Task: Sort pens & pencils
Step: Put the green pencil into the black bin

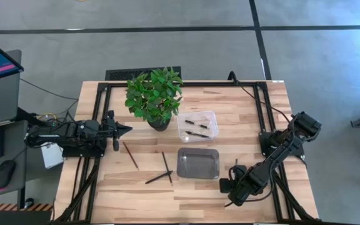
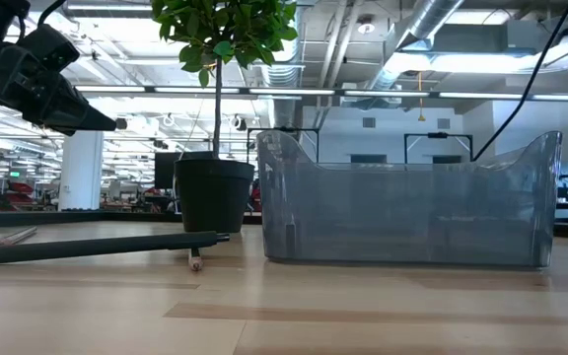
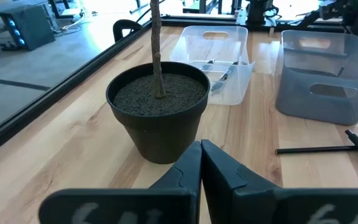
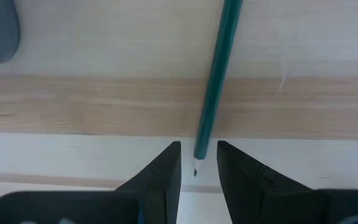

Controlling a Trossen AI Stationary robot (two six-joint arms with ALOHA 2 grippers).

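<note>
My right gripper (image 4: pixel 197 149) is open just above the table near its right near corner, also seen in the high view (image 1: pixel 234 177). Its fingers stand on either side of the sharpened tip of a green pencil (image 4: pixel 218 74) that lies flat, without touching it. A brown pencil (image 1: pixel 130 155) and two crossed dark sticks (image 1: pixel 163 172) lie on the wood left of the grey tray (image 1: pixel 198 163). More pens (image 1: pixel 197 128) lie in the clear tray (image 1: pixel 197 115). My left gripper (image 3: pixel 201 158) is shut and hovers beside the plant pot (image 3: pixel 160 112).
The potted plant (image 1: pixel 155 95) stands at the table's far middle, just left of the clear tray. The grey tray (image 2: pixel 407 202) sits in front of it. A black frame rail (image 1: pixel 264 112) runs along the table's edges. Bare wood lies along the near edge.
</note>
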